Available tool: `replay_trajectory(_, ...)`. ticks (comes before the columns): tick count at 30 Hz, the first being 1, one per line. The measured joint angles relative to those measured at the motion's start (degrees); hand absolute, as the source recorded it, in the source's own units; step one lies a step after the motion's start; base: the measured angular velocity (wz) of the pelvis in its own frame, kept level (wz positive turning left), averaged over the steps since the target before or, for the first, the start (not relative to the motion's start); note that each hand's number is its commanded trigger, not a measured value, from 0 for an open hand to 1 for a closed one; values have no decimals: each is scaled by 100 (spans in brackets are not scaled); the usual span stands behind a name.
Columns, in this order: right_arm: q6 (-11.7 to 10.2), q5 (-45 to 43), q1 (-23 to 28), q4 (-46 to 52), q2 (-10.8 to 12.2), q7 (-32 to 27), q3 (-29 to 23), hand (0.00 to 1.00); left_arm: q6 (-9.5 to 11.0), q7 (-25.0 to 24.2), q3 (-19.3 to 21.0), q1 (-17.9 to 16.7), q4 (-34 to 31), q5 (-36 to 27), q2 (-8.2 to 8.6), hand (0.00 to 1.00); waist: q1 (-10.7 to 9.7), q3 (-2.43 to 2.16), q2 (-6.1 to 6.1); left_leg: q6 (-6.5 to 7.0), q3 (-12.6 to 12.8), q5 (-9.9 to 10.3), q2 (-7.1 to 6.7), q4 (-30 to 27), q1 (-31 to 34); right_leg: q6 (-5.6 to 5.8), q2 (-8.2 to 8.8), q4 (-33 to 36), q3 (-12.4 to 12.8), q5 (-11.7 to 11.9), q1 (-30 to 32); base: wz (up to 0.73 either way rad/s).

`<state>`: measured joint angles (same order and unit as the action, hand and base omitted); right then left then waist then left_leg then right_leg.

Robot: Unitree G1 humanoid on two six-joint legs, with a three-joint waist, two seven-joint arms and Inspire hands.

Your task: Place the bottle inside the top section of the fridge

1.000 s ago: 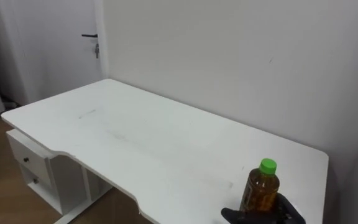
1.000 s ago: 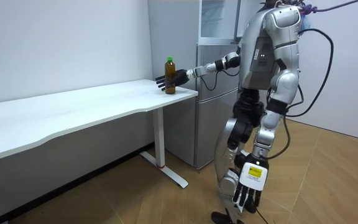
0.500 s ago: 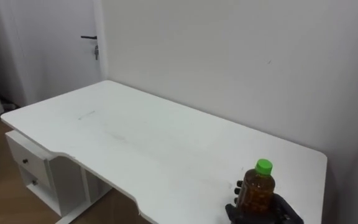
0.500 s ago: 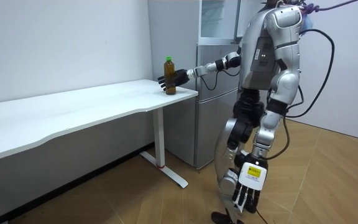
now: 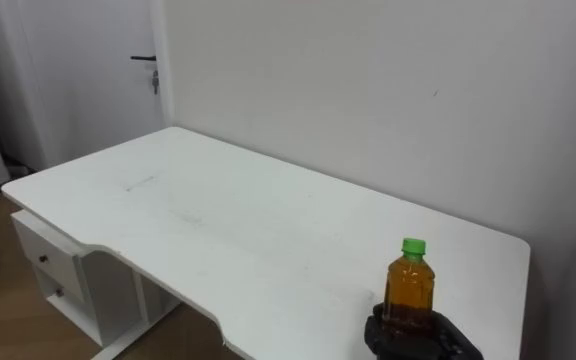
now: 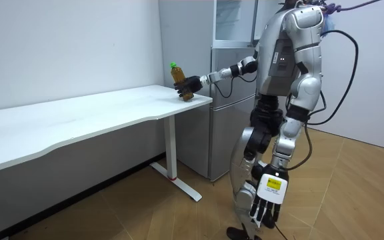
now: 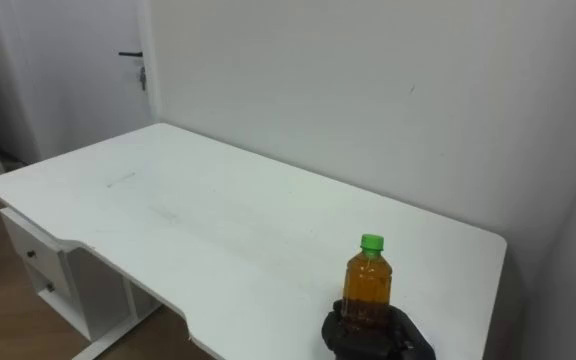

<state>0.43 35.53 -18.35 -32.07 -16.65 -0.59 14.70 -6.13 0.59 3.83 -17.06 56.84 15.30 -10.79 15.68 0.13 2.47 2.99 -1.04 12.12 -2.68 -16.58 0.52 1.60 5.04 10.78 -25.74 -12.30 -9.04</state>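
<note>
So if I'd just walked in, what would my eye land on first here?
Probably the clear plastic bottle of amber drink with a green cap, gripped in the black right robot hand at the right end of the long white table. In the room view, the tall grey fridge stands beside that table end, and the left robot hand hangs open by the robot's leg.

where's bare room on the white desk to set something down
Nearly the whole white tabletop is bare, from its left end above the white drawers to the far right corner. The near right corner is crowded: the right hand grips the amber green-capped bottle.
</note>
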Motion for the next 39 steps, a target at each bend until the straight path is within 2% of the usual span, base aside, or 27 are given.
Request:
replay_trajectory(3,0,43,180,704,-229,110,0,100,50,110,56,58,11,0,-8,0,-58,-1,2,2,89,0,12,43,-7,1,-3,-2,106,1,52,-13)
replay_trajectory(6,0,-20,316,1253,-366,206,0,100,76,169,56,109,14,4,-15,0,-206,-12,20,2,123,-1,15,52,-8,3,-5,5,215,2,83,-7)
replay_trajectory(14,1,-20,446,2085,-594,588,-7,100,196,165,51,136,61,-12,-132,0,-556,-10,91,3,365,0,80,131,-132,-6,-16,21,534,9,92,-16)
replay_trajectory(17,1,20,446,2191,-607,662,-131,100,248,162,49,170,61,-8,-133,0,-730,-12,122,2,424,1,100,169,-180,-17,-30,21,611,22,95,-10)
replay_trajectory(20,1,21,448,2209,-607,693,-301,100,252,150,52,140,61,-8,-133,0,-751,-15,126,2,580,1,132,287,-301,-27,-88,21,834,52,82,-28)
replay_trajectory(22,18,6,447,2355,-588,631,-305,100,254,147,62,133,86,-9,-133,0,-758,-16,125,3,596,2,130,309,-303,-26,-89,24,848,64,84,-18)
replay_trajectory(23,73,-6,446,2545,-647,603,-324,100,253,148,72,168,96,-11,-133,0,-821,-26,136,5,619,2,130,316,-309,-25,-83,48,864,64,125,-9)
replay_trajectory(26,175,-36,445,3129,-729,547,-554,100,248,152,204,167,118,-9,-118,0,-831,-28,138,6,726,1,149,310,-310,-25,-93,92,1004,65,205,-19)
replay_trajectory(33,177,-211,445,4218,-729,400,-1267,100,247,212,323,23,280,-5,-95,0,-948,-36,139,-1,870,4,192,386,-381,-24,-116,83,1006,65,174,-6)
replay_trajectory(39,183,-369,443,4448,-738,254,-1527,100,246,211,431,-18,287,-13,-79,0,-1087,-40,121,-7,902,8,197,378,-398,-24,-115,85,1001,65,179,0)
